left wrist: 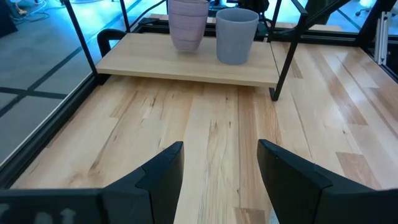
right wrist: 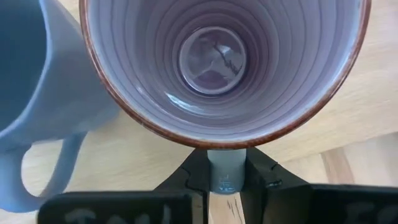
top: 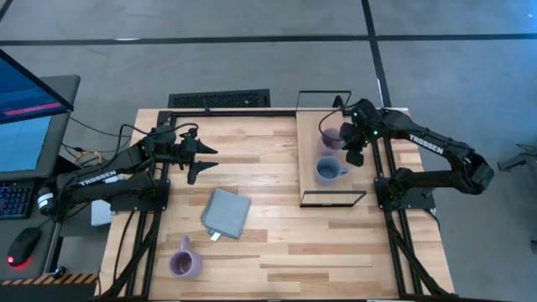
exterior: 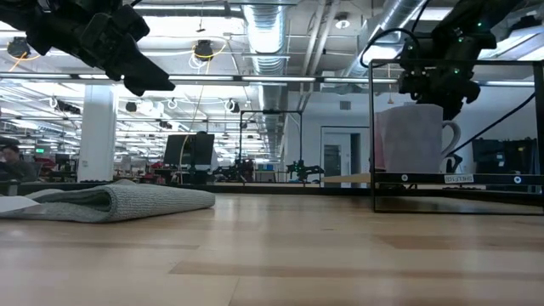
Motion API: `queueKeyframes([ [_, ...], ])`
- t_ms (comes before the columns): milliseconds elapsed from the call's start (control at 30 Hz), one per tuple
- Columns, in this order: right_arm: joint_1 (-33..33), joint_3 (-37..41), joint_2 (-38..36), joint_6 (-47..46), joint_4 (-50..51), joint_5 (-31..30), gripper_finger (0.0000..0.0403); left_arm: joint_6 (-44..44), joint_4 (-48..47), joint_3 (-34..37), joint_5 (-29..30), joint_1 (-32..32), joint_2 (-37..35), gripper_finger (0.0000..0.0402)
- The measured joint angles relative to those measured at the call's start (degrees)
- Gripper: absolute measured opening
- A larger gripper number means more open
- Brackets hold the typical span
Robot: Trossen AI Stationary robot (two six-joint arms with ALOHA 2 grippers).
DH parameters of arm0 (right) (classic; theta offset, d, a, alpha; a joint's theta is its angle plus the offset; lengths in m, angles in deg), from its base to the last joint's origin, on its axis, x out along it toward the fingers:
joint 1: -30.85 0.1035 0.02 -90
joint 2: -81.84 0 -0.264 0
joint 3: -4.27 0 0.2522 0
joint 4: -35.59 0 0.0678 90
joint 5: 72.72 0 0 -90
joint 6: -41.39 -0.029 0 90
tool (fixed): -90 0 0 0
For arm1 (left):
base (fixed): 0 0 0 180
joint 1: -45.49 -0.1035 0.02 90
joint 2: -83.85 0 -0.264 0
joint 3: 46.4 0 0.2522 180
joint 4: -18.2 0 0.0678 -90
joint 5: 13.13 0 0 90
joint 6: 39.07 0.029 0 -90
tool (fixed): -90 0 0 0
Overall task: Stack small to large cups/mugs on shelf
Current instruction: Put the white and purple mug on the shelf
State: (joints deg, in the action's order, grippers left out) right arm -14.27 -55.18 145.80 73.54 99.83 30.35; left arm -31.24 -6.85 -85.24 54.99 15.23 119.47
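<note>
The light wood shelf (top: pixel 310 180) stands at the table's right. On it stand a pale lavender mug (top: pixel 330 138) and, nearer the front, a blue-grey mug (top: pixel 327 170), each on its base; both show in the left wrist view (left wrist: pixel 186 22) (left wrist: pixel 236 34). A second lavender mug (top: pixel 183 262) stands on the table near the front left. My right gripper (top: pixel 352 153) is over the shelf, shut on the far lavender mug. My left gripper (top: pixel 204 161) is open and empty above the table's left half, pointing toward the shelf. My right gripper pinches the lavender mug's handle (right wrist: pixel 225 163) between its two fingers, one finger (right wrist: pixel 189 177) on each side of it. The fingers come from above, pointing down, at the mug's right side. The mug is upright, mouth up, and looks set on the shelf board.
A folded grey cloth (top: pixel 226 212) lies on the table's middle left, between my left gripper and the loose mug. The shelf's black wire frame (top: pixel 334 198) rises at its near and far ends. A keyboard (top: pixel 220 100) lies beyond the far edge.
</note>
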Motion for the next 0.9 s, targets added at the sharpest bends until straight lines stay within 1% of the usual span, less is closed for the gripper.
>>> queueKeyframes([
  [400,0.30,-0.07,0.00,-2.61,1.55,0.23,0.0064,-0.82,0.01,0.00,0.04,0.02,-0.01,0.0197],
  [900,4.95,-0.09,0.09,-3.29,1.42,-2.83,0.0064,-2.75,0.02,0.00,0.04,0.00,0.01,0.0197],
])
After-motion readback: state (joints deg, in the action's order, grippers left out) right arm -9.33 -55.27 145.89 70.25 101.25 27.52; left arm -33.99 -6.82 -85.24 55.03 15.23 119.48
